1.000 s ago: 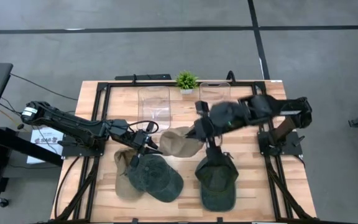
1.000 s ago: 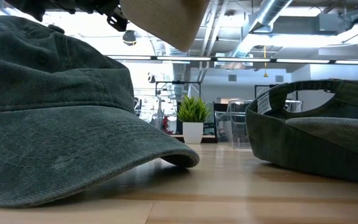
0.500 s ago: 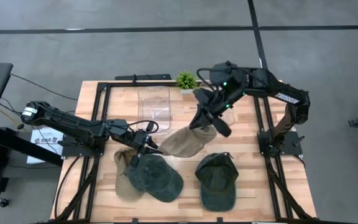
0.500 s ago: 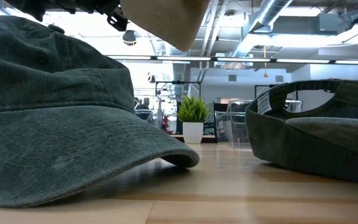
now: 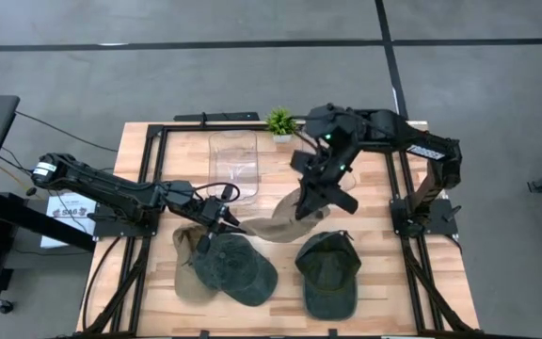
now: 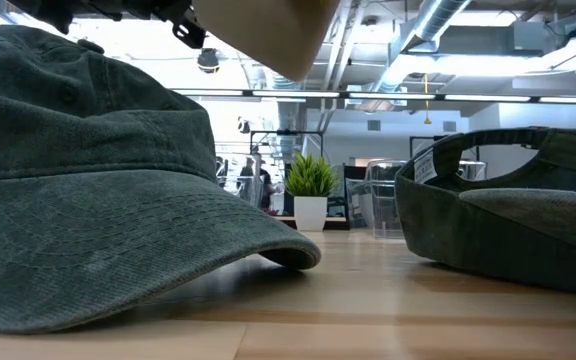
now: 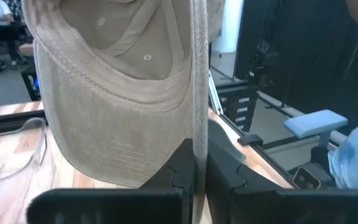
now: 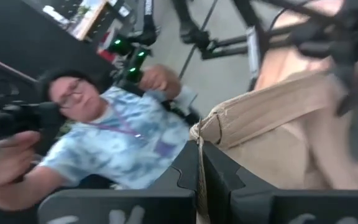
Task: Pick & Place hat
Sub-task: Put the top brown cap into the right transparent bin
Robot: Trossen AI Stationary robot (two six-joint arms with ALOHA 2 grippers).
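Overhead and wrist views of a two-arm rig at a wooden surface (image 5: 412, 282). The tan hat (image 5: 276, 224) hangs above the middle of the surface, held between both arms. The left end effector (image 5: 231, 223), reaching in from the left edge, has its fingers (image 7: 179, 177) clamped on the hat's edge, which runs as a thin vertical band between them in the left wrist view. The right end effector (image 5: 310, 209), reaching down from the far right, is likewise clamped together on the opposite edge of the tan hat, as its wrist view shows. A dark green hat (image 5: 235, 266) lies crown-up near the front left; a second green hat (image 5: 328, 273) lies upturned at front right. A small potted plant (image 5: 281, 121) stands at the far edge. A person in a blue tie-dye shirt (image 8: 126, 140) appears beyond the surface.
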